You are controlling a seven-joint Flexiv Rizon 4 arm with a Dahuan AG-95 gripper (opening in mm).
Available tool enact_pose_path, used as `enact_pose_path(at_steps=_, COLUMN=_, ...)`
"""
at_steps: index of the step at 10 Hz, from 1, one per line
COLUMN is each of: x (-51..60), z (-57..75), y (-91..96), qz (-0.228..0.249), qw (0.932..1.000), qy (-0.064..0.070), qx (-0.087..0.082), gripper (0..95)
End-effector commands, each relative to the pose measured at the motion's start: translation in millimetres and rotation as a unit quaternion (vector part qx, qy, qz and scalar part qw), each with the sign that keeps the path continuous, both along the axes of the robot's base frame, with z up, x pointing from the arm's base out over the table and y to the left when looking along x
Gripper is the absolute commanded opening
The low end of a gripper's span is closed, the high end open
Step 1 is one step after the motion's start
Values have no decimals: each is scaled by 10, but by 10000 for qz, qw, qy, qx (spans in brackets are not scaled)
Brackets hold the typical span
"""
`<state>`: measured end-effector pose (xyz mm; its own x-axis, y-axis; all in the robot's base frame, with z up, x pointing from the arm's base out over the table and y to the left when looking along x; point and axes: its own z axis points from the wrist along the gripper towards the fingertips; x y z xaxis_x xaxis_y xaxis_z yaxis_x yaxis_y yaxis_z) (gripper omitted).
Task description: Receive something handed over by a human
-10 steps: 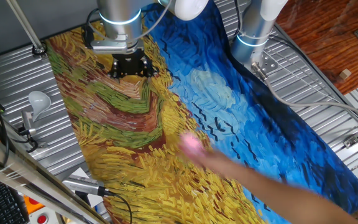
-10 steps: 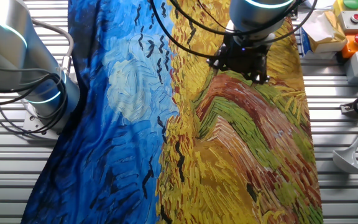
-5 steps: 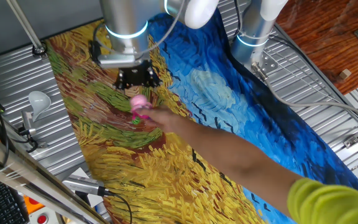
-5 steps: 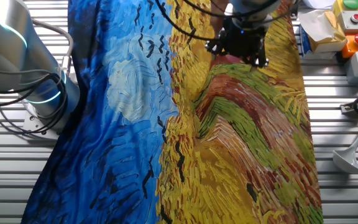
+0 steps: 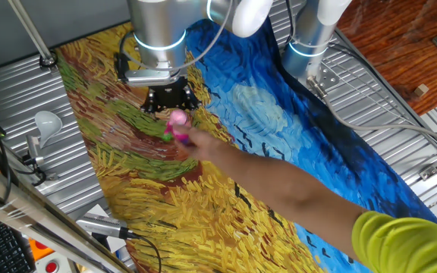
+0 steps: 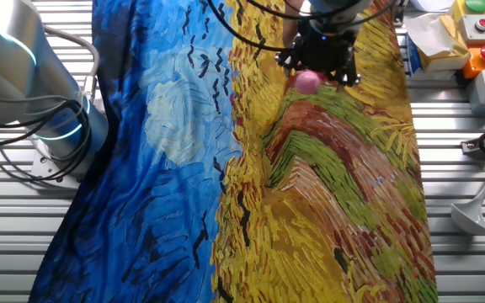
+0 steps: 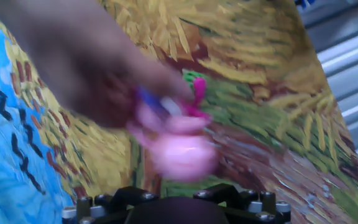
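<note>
Draped over a ribbed metal table (image 5: 29,91), a painted cloth of yellow wheat strokes and blue swirling sky (image 5: 226,136) filled the scene. Above its yellow half hung the black two-finger gripper (image 5: 168,99) of the silver robot arm (image 5: 156,30), pointed straight down at the cloth from a vertical wrist ringed with a pale blue light. Its fingers stood spread open, though in the hand view only the black base of the claw appeared along the bottom edge. It held nothing that could be seen. Just below it, a small pink toy-like object with green and magenta bits (image 5: 177,126) was held up in the fingers of a bare human hand (image 5: 203,149), whose forearm stretched in from the lower right corner and ended in a yellow-green sleeve (image 5: 404,243). The hand view showed that pink object (image 7: 182,149) blurred and close in front of the claw, the dark hand (image 7: 86,68) above and to its left. From the other fixed view, the pink ball-like part (image 6: 307,82) sat right at the lower edge of the gripper (image 6: 320,57); contact could not be judged. A second silver robot base (image 5: 309,38) stood beside the blue side of the cloth.
</note>
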<state>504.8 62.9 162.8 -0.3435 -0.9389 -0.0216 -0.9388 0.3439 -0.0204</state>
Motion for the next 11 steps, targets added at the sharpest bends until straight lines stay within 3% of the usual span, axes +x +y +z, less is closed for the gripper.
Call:
enact_pose_path(at_steps=1, x=6, z=-41, y=62, qz=-109, qw=9999, qy=9, qx=21, gripper=950)
enact_pose_path(at_steps=2, x=-6, z=-77, y=70, qz=-268, qw=9996, qy=-3, qx=110, gripper=760)
enact_pose_path(at_steps=3, x=-3, z=-113, y=67, qz=-348, qw=9992, qy=-31, qx=186, gripper=190)
enact_pose_path(at_steps=4, x=-1, z=-130, y=67, qz=-457, qw=9987, qy=-41, qx=225, gripper=0)
enact_pose_path(at_steps=11, x=-5, z=-88, y=61, qz=-710, qw=9973, qy=25, qx=184, gripper=0)
